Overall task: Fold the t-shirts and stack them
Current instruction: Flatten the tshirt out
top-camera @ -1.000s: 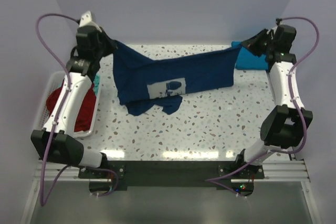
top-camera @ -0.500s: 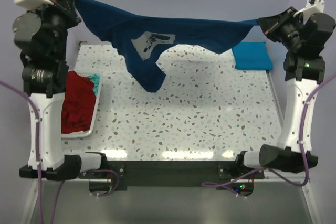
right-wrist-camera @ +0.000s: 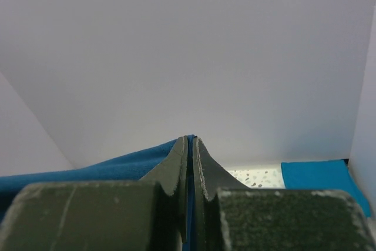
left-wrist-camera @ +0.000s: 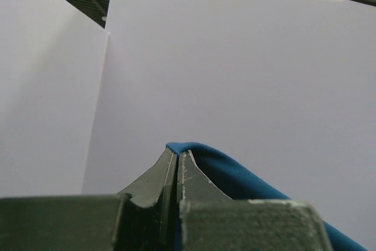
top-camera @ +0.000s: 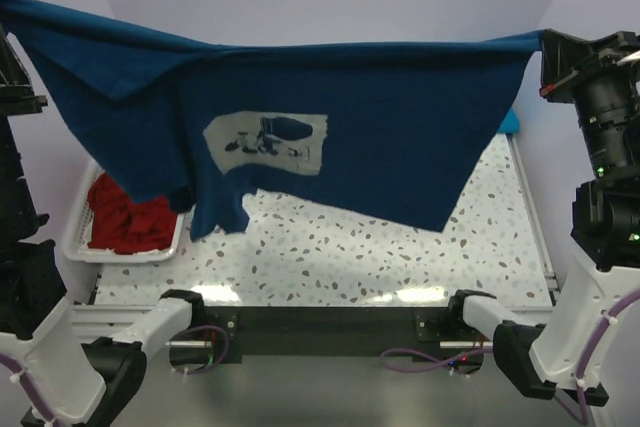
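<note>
Progress looks early: the navy t-shirt (top-camera: pixel 380 147) hangs spread above the table (top-camera: pixel 400 257), with the left gripper (left-wrist-camera: pixel 177 157) and right gripper (right-wrist-camera: pixel 191 145) each clamped on an upper corner. A turquoise t-shirt (right-wrist-camera: pixel 320 183) lies folded at the table's far right; a red t-shirt (top-camera: pixel 125 222) lies crumpled in the basket (top-camera: pixel 75 237) at the table's left.

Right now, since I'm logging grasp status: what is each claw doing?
Left claw: shut on the navy t-shirt.
Right claw: shut on the same navy t-shirt.

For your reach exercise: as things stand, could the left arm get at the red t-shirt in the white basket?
Probably not yet: the left gripper is held high and shut on the navy t-shirt, which hangs above the red t-shirt in the basket.
</note>
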Tool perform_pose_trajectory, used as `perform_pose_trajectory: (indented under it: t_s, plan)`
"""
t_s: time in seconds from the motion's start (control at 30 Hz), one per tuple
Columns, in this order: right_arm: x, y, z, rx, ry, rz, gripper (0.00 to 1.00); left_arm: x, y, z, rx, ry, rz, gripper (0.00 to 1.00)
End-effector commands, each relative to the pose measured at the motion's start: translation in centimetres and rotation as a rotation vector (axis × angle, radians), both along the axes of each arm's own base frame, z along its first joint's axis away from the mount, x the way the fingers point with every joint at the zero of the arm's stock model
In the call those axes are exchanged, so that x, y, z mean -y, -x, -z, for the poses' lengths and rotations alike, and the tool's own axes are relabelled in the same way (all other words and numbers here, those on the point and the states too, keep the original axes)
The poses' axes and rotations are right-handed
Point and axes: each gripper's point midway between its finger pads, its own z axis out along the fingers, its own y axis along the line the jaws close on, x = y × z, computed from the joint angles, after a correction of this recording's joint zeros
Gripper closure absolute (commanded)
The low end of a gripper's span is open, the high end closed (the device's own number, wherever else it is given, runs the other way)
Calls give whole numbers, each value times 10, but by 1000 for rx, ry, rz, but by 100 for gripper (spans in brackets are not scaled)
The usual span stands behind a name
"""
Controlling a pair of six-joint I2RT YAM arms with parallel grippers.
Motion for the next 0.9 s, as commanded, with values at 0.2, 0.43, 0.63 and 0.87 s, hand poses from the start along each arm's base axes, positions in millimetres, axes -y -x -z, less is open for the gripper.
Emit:
perform_pose_trajectory:
  t_s: [0.2, 0.43, 0.63, 0.87]
  plan:
    - [12, -86, 95, -262, -1, 8, 100, 28, -151, 86, -302, -129, 4, 100]
    - [9, -175, 259, -603, -37, -89, 98, 72, -287, 279, -689, -169, 158, 99]
    - [20, -231, 411, -824, -131, -53, 100, 96, -357, 465, -1010, -128, 256, 100]
    - [25, -275, 488, -944, -130, -60, 100, 120, -385, 547, -1156, -77, 366, 100]
